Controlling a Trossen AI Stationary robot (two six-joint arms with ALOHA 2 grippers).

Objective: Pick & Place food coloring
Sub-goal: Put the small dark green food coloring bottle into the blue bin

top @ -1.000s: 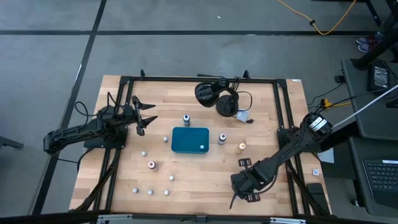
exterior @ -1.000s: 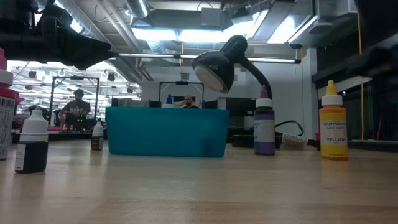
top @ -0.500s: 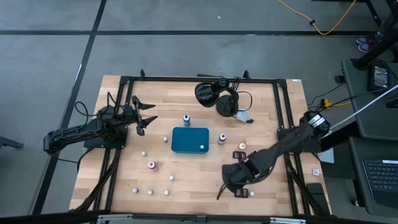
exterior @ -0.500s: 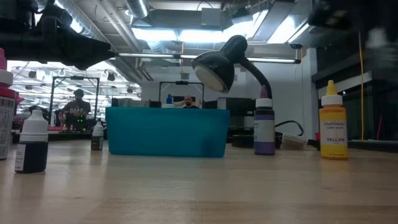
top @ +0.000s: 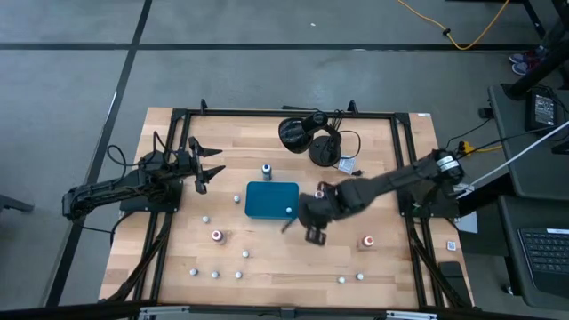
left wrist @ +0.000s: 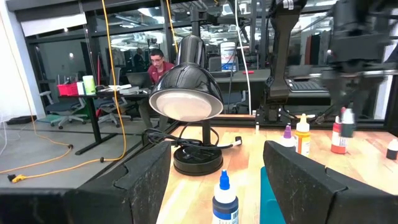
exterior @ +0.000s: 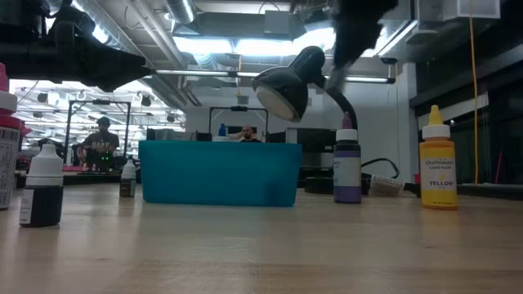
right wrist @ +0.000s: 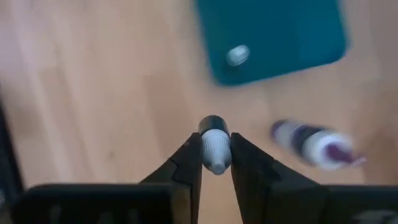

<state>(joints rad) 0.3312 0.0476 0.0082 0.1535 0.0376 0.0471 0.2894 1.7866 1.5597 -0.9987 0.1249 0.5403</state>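
The right gripper (right wrist: 215, 163) is clenching a tiny dark food-colouring bottle with a white cap (right wrist: 214, 149) between its two dark fingers, carrying it above the pale wooden table (top: 267, 258) just beside the near right corner of the teal rectangular plastic tray (top: 272, 200), which is already holding one small pale bottle (top: 289, 211). To do this step well, the bottle probably needs centring over the tray's open floor, clear of that bottle and of the purple-capped bottle (right wrist: 317, 147) standing just outside the tray, and lowering before the fingers part, so it is not tipping or bouncing out. The right arm is reaching long and low across the table from its right-side base, wrist pointing down. The left gripper (top: 209, 165) is waiting with fingers spread wide and empty, well apart at the table's left.
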